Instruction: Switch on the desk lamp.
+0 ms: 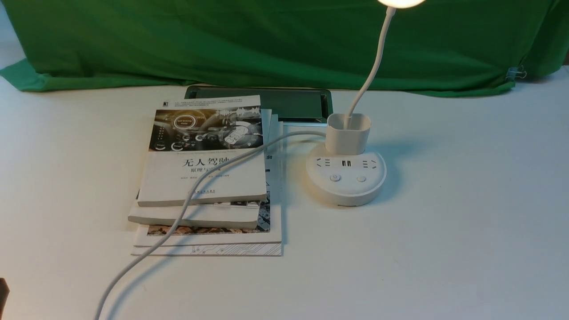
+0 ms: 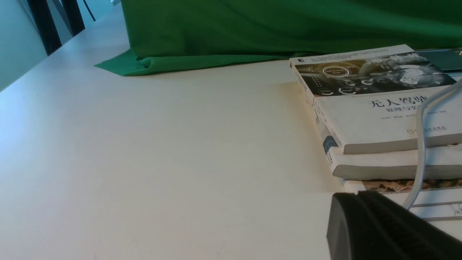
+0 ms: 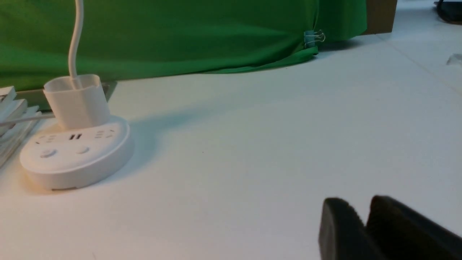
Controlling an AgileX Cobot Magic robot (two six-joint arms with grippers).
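The lamp has been lit, well apart from the slightly parted right fingers and closed left fingers; seemingly nothing is left to be done.

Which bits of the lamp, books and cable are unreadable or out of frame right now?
- Lamp head: front view, top edge cuts it off; its glow washes out detail.
- Cable: front view, far end leaves at the bottom edge; its lamp end goes behind the cup holder.
- Button markings: right wrist view, blurred.
- Lower books' titles: front view, covered by the top book.
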